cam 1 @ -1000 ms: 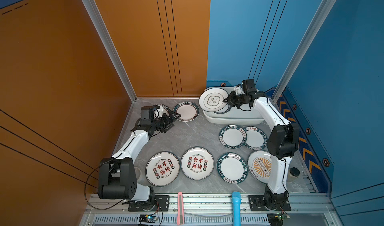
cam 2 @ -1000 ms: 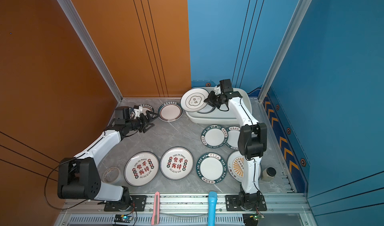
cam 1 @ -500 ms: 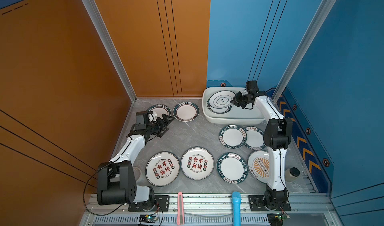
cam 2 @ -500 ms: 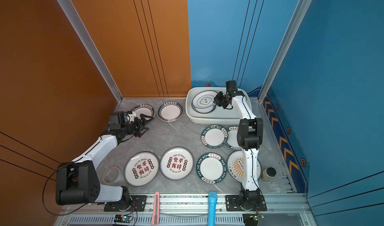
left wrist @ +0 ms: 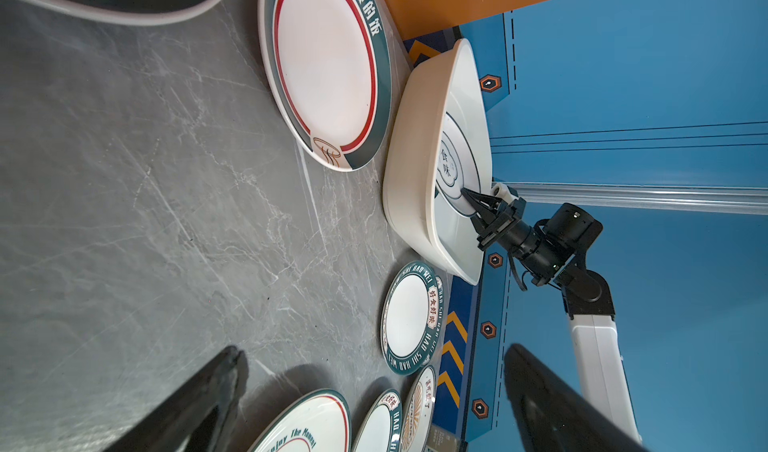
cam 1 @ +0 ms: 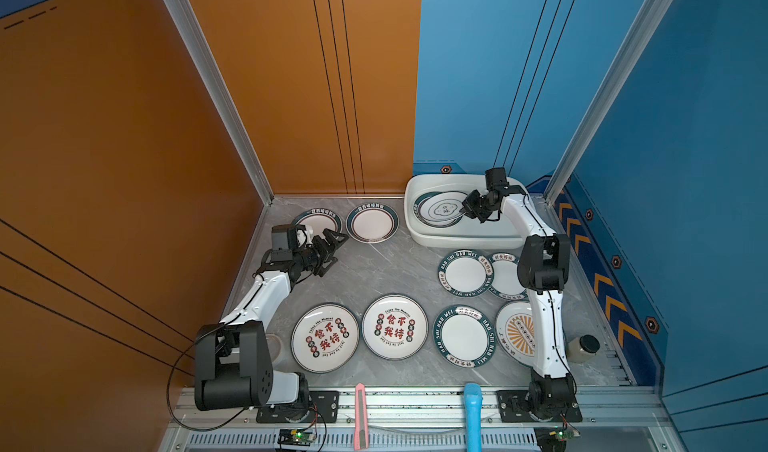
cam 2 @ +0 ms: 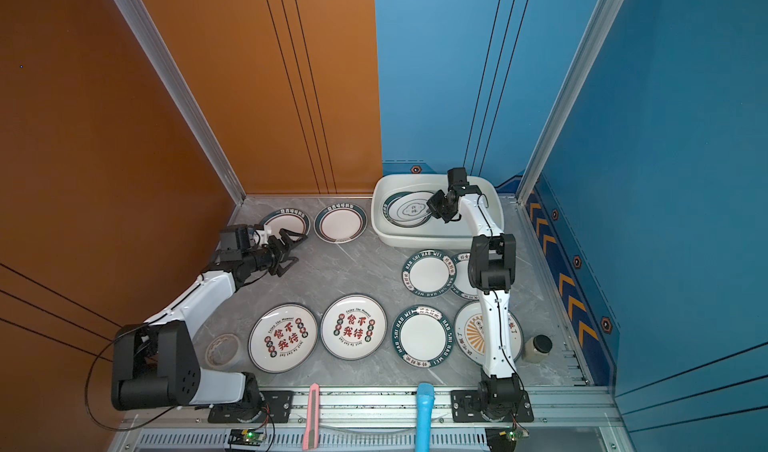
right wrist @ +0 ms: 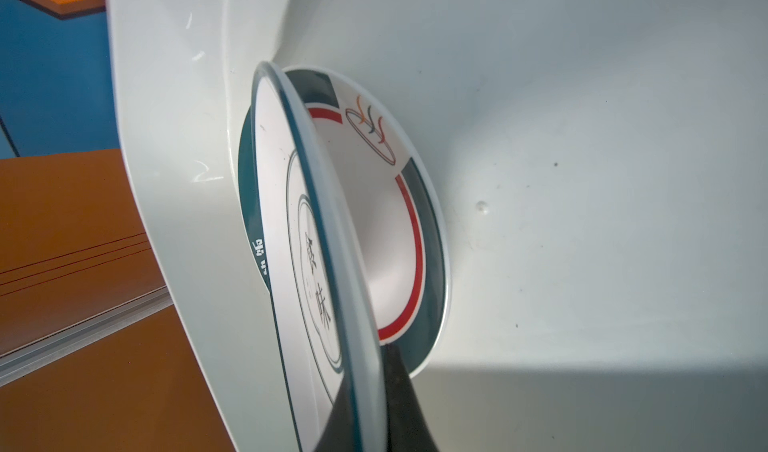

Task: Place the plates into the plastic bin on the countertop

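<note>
Right hand [cam 1: 462, 212] has lowered the cloud-emblem plate [cam 1: 440, 210] it pinches into the plastic bin [cam 1: 457, 242], tilted over a green-rimmed plate [right wrist: 409, 229] at its left end; left hand [cam 1: 336, 253] gapes wide.

Each arm has white tube parts and chunky black joints. The left arm [cam 1: 266, 298] and the right arm [cam 1: 548, 333] each stand on a flat black base with screws, on top of the silver rail [cam 1: 415, 404]. Thin black cables run along the white parts. The left gripper [cam 1: 336, 254] and the right gripper [cam 1: 462, 210] are black too.
</note>
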`<action>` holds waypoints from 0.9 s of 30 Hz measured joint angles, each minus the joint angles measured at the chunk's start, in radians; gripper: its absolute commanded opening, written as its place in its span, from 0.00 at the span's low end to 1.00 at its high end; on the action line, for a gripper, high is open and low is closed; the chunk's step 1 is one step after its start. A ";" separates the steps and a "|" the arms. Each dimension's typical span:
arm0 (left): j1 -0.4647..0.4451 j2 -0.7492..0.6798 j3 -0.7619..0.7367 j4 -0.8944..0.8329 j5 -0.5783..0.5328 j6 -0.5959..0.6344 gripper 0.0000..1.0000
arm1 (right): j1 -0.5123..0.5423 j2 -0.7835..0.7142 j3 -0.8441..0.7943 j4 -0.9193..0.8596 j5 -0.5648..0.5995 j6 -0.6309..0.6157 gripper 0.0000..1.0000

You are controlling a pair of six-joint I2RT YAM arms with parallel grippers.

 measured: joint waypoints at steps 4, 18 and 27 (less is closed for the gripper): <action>0.003 0.001 0.000 0.000 0.000 0.000 0.97 | 0.000 0.028 0.017 -0.006 0.001 0.011 0.00; 0.014 0.022 -0.001 0.020 0.000 -0.011 0.96 | 0.007 0.039 0.035 -0.019 0.008 0.039 0.20; 0.014 0.023 -0.022 0.044 0.000 -0.026 0.96 | 0.027 0.039 0.035 -0.077 0.031 0.002 0.38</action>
